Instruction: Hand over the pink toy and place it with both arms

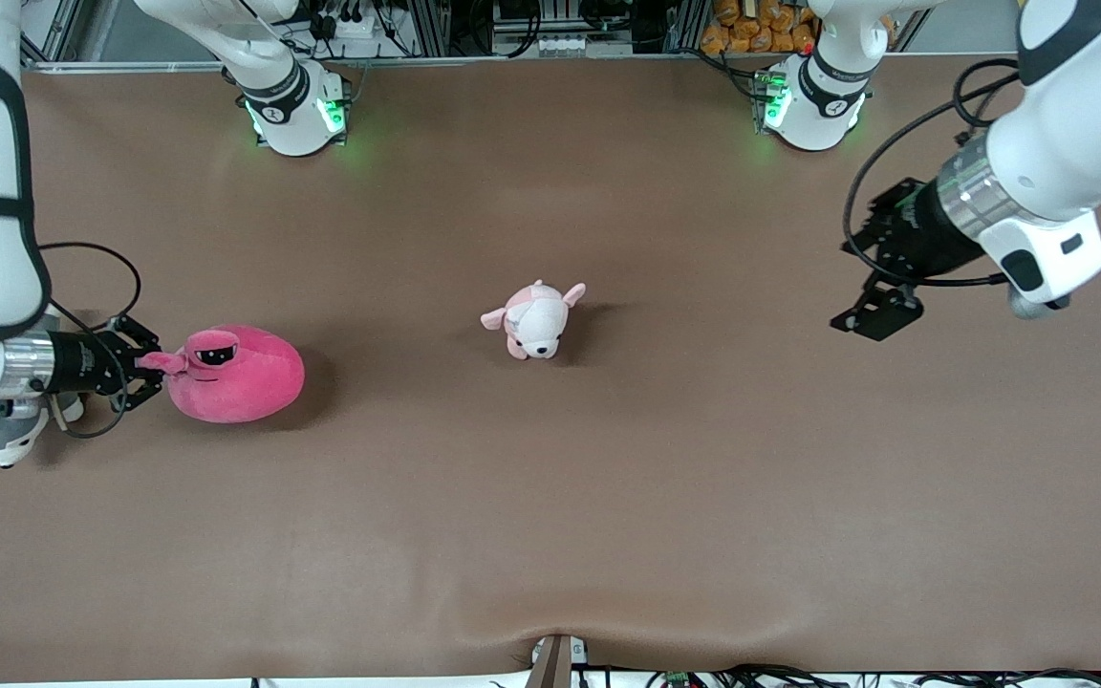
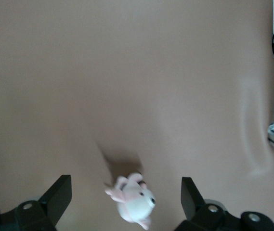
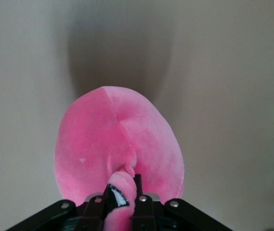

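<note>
Round hot-pink pink toy (image 1: pixel 243 376) lies at the right arm's table end.

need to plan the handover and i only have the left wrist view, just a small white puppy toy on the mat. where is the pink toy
Observer: The pink toy lies at the right arm's end of the table, well away from the puppy toy.
Operator: does the right arm have it
Observer: Yes. The right gripper has its jaws shut on a pink flap beside the toy's eyes; the right wrist view shows the pinch.
Operator: is it lifted
Observer: Can't tell; its shadow sits close against it.
Operator: where's my gripper
Observer: The left gripper waits, jaws open, over bare mat at the left arm's end.
</note>
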Tool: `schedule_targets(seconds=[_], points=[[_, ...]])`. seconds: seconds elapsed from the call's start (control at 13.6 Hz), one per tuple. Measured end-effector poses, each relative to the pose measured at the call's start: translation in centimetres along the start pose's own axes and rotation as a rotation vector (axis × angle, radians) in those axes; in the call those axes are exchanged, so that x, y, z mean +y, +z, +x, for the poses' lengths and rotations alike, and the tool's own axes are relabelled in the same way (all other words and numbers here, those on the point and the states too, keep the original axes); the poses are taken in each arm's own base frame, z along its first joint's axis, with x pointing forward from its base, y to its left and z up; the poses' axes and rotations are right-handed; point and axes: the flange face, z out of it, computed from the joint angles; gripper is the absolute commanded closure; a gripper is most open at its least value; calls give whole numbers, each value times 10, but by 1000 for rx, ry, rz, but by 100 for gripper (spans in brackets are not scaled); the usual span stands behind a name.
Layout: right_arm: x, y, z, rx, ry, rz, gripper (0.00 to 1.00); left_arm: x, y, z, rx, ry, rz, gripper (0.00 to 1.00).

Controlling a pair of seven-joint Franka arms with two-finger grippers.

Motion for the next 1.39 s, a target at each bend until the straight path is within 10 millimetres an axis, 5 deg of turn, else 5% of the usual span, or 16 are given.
schedule_targets(seconds=[0.15, 0.29, 0.59, 0.81, 1.03, 1.25, 1.39], points=[[13, 29, 33, -27, -32, -4, 90, -11, -7, 39, 6, 110, 15, 0], [18, 42, 39, -39, -38, -13, 1, -27, -19, 75, 8, 192, 28, 0], [14, 24, 24, -56, -100, -25, 0, -37, -27, 89, 59, 247, 53, 0], [7, -70, -6, -53, -179, 29, 0, -37, -25, 88, 70, 276, 67, 0], [22, -168, -68, -36, -305, 69, 0, -42, -25, 103, 68, 330, 79, 0], [44, -223, -147, -27, -504, 67, 0, -50, -28, 124, 61, 354, 85, 0], [65, -250, -182, 13, -618, 78, 0, -53, -29, 131, 60, 365, 85, 0]])
